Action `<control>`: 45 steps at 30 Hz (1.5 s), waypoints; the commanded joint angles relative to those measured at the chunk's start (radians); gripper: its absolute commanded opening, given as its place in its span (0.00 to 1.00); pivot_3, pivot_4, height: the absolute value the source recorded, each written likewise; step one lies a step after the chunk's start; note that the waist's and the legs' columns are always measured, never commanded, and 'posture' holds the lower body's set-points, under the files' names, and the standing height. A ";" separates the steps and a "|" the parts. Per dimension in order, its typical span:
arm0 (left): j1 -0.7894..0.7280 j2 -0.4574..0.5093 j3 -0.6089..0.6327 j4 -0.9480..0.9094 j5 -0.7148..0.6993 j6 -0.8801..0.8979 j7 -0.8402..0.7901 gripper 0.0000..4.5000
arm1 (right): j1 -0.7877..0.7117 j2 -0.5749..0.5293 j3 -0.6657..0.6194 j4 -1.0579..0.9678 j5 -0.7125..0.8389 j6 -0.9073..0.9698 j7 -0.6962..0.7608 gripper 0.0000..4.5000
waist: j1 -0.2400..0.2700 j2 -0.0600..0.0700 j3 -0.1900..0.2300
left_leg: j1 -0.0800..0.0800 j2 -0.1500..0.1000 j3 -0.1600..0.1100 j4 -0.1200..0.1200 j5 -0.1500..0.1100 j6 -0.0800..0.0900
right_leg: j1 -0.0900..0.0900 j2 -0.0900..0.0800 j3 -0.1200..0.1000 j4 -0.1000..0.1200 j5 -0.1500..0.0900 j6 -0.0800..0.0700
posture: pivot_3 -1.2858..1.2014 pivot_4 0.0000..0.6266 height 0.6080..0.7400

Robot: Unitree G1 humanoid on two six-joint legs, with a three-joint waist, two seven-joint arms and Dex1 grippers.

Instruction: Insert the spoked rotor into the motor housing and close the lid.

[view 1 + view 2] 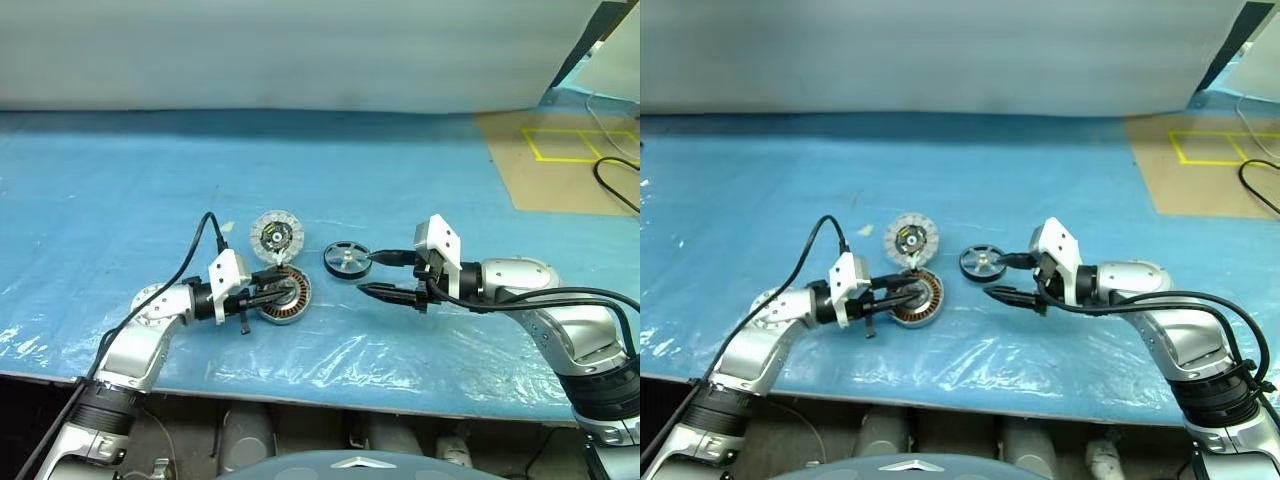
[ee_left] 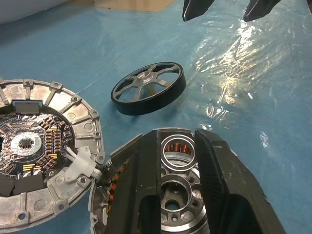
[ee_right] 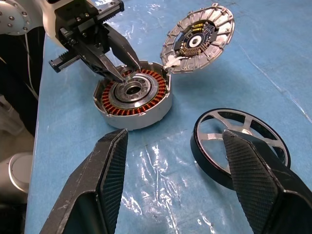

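Rotor on the sheet, just ahead of the right gripper's spread fingers

The spoked rotor (image 1: 347,260) lies flat on the blue sheet (image 1: 120,190), ungrasped, beside the motor housing (image 1: 287,293), whose lid (image 1: 276,236) is swung open. The right gripper (image 1: 378,273) is released; the left gripper (image 1: 275,293), fingers narrowly parted, sits over the housing, grasping it.

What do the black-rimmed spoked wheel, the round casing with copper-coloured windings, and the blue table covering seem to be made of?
Spoked rotor: seemingly metal, with a glossy black rim and bright silver spokes that reflect light.
Motor housing: looks like matt grey cast metal, holding a ring of copper wire coils around a shiny steel-like centre.
Table covering: probably thin plastic film, given its wrinkles and glare.
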 commanded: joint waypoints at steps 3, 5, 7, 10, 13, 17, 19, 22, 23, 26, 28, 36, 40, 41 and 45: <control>-0.003 0.013 -0.017 -0.021 0.027 0.006 0.009 0.15 | -0.006 -0.004 -0.006 -0.044 0.004 0.003 -0.002 0.72 | -0.001 0.000 0.000 | 0.000 0.000 0.000 0.000 0.000 0.000 | 0.000 0.000 0.000 0.000 0.000 0.000 | 0.52 0.24 1.00; 0.000 0.021 -0.019 -0.011 0.037 0.003 0.005 0.15 | -0.005 -0.004 -0.007 -0.045 0.004 0.005 -0.005 0.72 | -0.001 0.000 0.000 | 0.000 0.000 0.000 0.000 0.000 0.000 | 0.000 0.000 0.000 0.000 0.000 0.000 | 0.52 0.24 1.00; 0.001 0.019 -0.017 -0.010 0.040 0.006 0.011 0.15 | -0.003 -0.004 -0.008 -0.045 0.004 0.004 -0.007 0.72 | -0.001 0.000 0.000 | 0.000 0.000 0.000 0.000 0.000 0.000 | 0.000 0.000 0.000 0.000 0.000 0.000 | 0.52 0.24 1.00; -0.002 0.018 -0.015 -0.004 0.044 0.004 0.015 0.15 | -0.001 -0.003 -0.008 -0.044 0.002 0.003 -0.009 0.72 | -0.001 0.000 0.000 | 0.000 0.000 0.000 0.000 0.000 0.000 | 0.000 0.000 0.000 0.000 0.000 0.000 | 0.52 0.24 1.00; -0.005 0.018 -0.013 0.002 0.047 0.002 0.016 0.15 | 0.000 -0.003 -0.008 -0.042 0.000 0.001 -0.010 0.72 | -0.001 0.000 0.000 | 0.000 0.000 0.000 0.000 0.000 0.000 | 0.000 0.000 0.000 0.000 0.000 0.000 | 0.52 0.24 1.00; -0.006 0.017 -0.012 0.010 0.050 0.000 0.018 0.15 | 0.001 -0.002 -0.005 -0.039 -0.005 -0.003 -0.012 0.72 | -0.001 0.000 0.000 | 0.000 0.000 0.000 0.000 0.000 0.000 | 0.000 0.000 0.000 0.000 0.000 0.000 | 0.52 0.24 1.00; -0.003 0.016 -0.012 0.019 0.055 -0.005 0.020 0.15 | 0.002 -0.003 -0.005 -0.039 -0.005 -0.003 -0.011 0.72 | -0.001 0.000 0.000 | 0.000 0.000 0.000 0.000 0.000 0.000 | 0.000 0.000 0.000 0.000 0.000 0.000 | 0.52 0.24 1.00; -0.002 0.011 -0.016 0.038 0.065 -0.021 0.024 0.15 | 0.003 -0.004 -0.006 -0.038 -0.007 -0.004 -0.010 0.72 | -0.001 0.000 0.000 | 0.000 0.000 0.000 0.000 0.000 0.000 | 0.000 0.000 0.000 0.000 0.000 0.000 | 0.52 0.24 1.00; -0.002 0.010 -0.017 0.046 0.070 -0.028 0.025 0.15 | 0.004 -0.003 -0.007 -0.038 -0.008 -0.004 -0.010 0.72 | -0.001 0.000 0.000 | 0.000 0.000 0.000 0.000 0.000 0.000 | 0.000 0.000 0.000 0.000 0.000 0.000 | 0.52 0.24 1.00; -0.003 0.007 -0.018 0.059 0.075 -0.039 0.027 0.15 | 0.004 -0.003 -0.007 -0.037 -0.010 -0.004 -0.009 0.72 | -0.001 0.000 0.000 | 0.000 0.000 0.000 0.000 0.000 0.000 | 0.000 0.000 0.000 0.000 0.000 0.000 | 0.52 0.24 1.00; -0.005 0.003 -0.017 0.069 0.078 -0.048 0.029 0.15 | 0.003 -0.002 -0.007 -0.037 -0.011 -0.004 -0.009 0.72 | -0.001 0.000 0.000 | 0.000 0.000 0.000 0.000 0.000 0.000 | 0.000 0.000 0.000 0.000 0.000 0.000 | 0.52 0.24 1.00; -0.013 -0.009 -0.021 0.098 0.089 -0.082 0.034 0.15 | 0.008 0.000 -0.006 -0.039 -0.014 -0.003 -0.011 0.72 | 0.000 0.000 0.000 | 0.000 0.000 0.000 0.000 0.000 0.000 | 0.000 0.000 0.000 0.000 0.000 0.000 | 0.52 0.24 1.00; 0.000 -0.004 -0.024 0.095 0.085 -0.080 0.025 0.15 | 0.009 0.001 -0.006 -0.040 -0.014 -0.004 -0.011 0.72 | -0.001 0.000 0.000 | 0.000 0.000 0.000 0.000 0.000 0.000 | 0.000 0.000 0.000 0.000 0.000 0.000 | 0.52 0.24 1.00; 0.002 -0.001 -0.024 0.094 0.083 -0.074 0.021 0.15 | 0.009 0.001 -0.005 -0.039 -0.014 -0.004 -0.011 0.72 | -0.001 0.000 0.000 | 0.000 0.000 0.000 0.000 0.000 0.000 | 0.000 0.000 0.000 0.000 0.000 0.000 | 0.52 0.24 1.00; 0.011 0.012 -0.031 0.090 0.076 -0.060 -0.005 0.23 | 0.003 0.004 -0.001 -0.034 -0.018 -0.006 -0.012 0.72 | -0.001 0.000 0.000 | 0.000 0.000 0.000 0.000 0.000 0.000 | 0.000 0.000 0.000 0.000 0.000 0.000 | 0.52 0.24 1.00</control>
